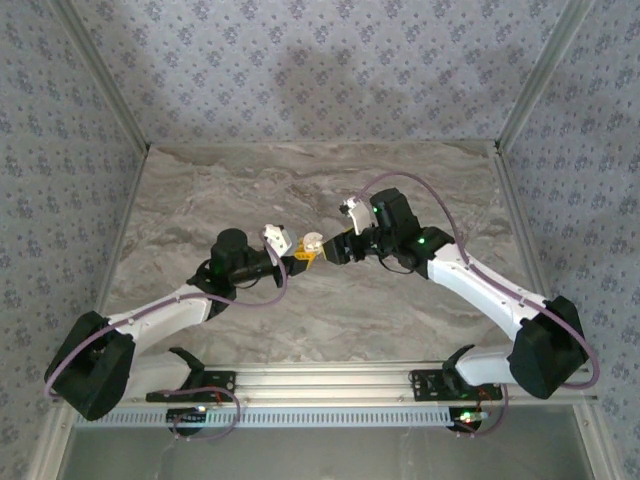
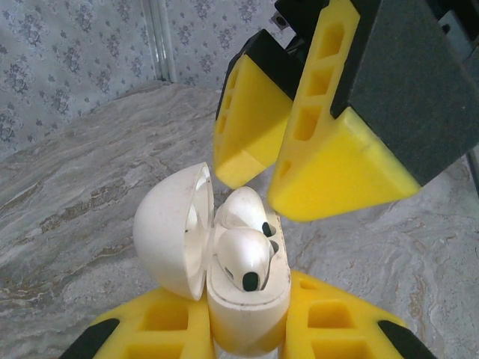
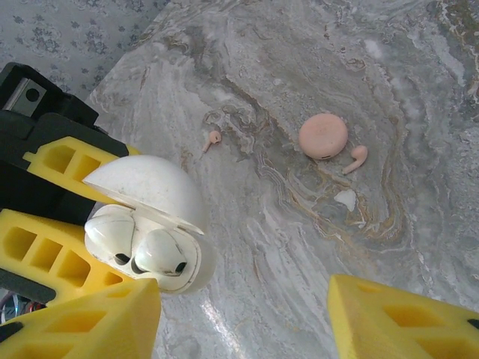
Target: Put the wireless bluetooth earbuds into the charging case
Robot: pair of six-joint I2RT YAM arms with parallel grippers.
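- Found both earbuds (image 2: pixel 243 258) nested in the open charging case (image 2: pixel 247 321), lower centre of left wrist view.
- Clenched charging case in left gripper (image 2: pixel 247 333); hung right gripper (image 3: pixel 243 318) released, empty, just above.
- Judged insertion nearly done; next called for shutting the lid (image 2: pixel 168 232).
- Read no brand or writing.

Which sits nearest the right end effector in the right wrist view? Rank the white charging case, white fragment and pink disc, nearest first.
1. White charging case, open, at left beside the right end effector.
2. White fragment, on the table, right of centre.
3. Pink disc, just beyond the fragment.
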